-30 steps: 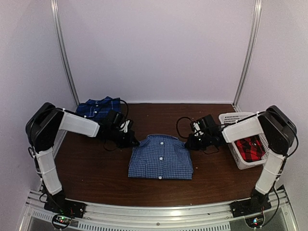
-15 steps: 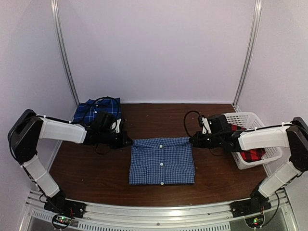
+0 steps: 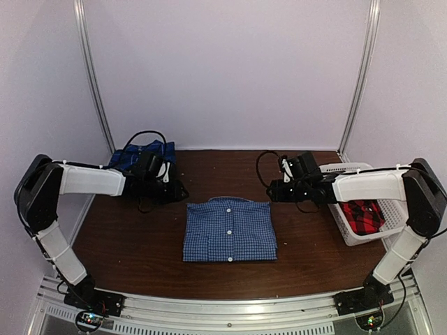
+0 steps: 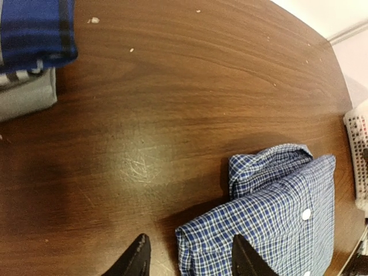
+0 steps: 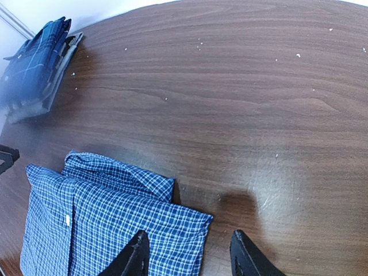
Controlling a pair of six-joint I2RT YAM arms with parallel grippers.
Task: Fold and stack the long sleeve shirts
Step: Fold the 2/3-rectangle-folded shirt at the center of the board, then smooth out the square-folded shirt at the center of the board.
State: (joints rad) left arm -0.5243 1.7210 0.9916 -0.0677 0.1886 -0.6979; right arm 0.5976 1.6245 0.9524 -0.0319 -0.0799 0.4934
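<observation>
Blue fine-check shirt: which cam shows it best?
Top external. The folded blue fine-check shirt shows whole there, collar toward the back wall, three white buttons down the front. Left wrist catches only its collar end and one side, cropped at the frame edge. Right wrist likewise shows the collar and one corner.

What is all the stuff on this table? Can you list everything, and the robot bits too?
checked shirt: one, blue and white, folded, middle of the table
dark plaid shirt: one, dark blue, far left corner
grey thing: one, grey, under the dark plaid shirt, cannot tell what it is
red plaid shirt: one, red and black, inside the basket
basket: one, white, right side
table: one, dark brown wood
left arm: one, white and black
right arm: one, white and black
left end effector: one, black, open, empty
right end effector: one, black, open, empty
</observation>
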